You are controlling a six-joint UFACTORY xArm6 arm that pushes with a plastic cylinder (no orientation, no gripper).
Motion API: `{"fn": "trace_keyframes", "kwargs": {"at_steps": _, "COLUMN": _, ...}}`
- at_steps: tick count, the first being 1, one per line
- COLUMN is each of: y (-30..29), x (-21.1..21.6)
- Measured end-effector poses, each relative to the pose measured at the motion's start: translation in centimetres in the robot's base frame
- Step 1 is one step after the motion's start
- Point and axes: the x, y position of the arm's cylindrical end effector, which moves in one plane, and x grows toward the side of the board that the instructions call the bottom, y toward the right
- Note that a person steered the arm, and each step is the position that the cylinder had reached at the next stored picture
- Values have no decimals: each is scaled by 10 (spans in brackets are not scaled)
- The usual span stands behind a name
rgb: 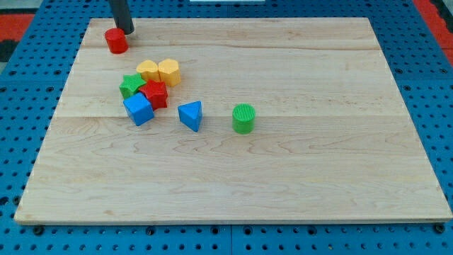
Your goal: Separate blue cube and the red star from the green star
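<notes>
The blue cube [139, 110], the red star [154, 93] and the green star [131, 86] sit packed together at the board's upper left; the red star touches both the others. My tip [128, 31] is at the view's top left, right next to a red cylinder [116, 41], well above the cluster and apart from it.
Two yellow blocks [148, 70] [169, 72] sit just above the cluster, touching each other. A blue triangular block [190, 115] and a green cylinder [243, 118] lie to the right. The wooden board [283, 177] rests on a blue pegboard.
</notes>
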Motion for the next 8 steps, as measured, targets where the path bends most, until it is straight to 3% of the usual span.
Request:
{"fn": "trace_keyframes", "kwargs": {"at_steps": 1, "y": 61, "x": -6}}
{"fn": "trace_keyframes", "kwargs": {"at_steps": 2, "y": 155, "x": 54}}
{"fn": "trace_keyframes", "kwargs": {"at_steps": 5, "y": 84, "x": 222}}
{"fn": "trace_keyframes", "kwargs": {"at_steps": 6, "y": -9, "x": 217}}
{"fn": "trace_keyframes", "kwargs": {"at_steps": 7, "y": -11, "x": 205}}
{"fn": "trace_keyframes", "kwargs": {"at_steps": 8, "y": 38, "x": 195}}
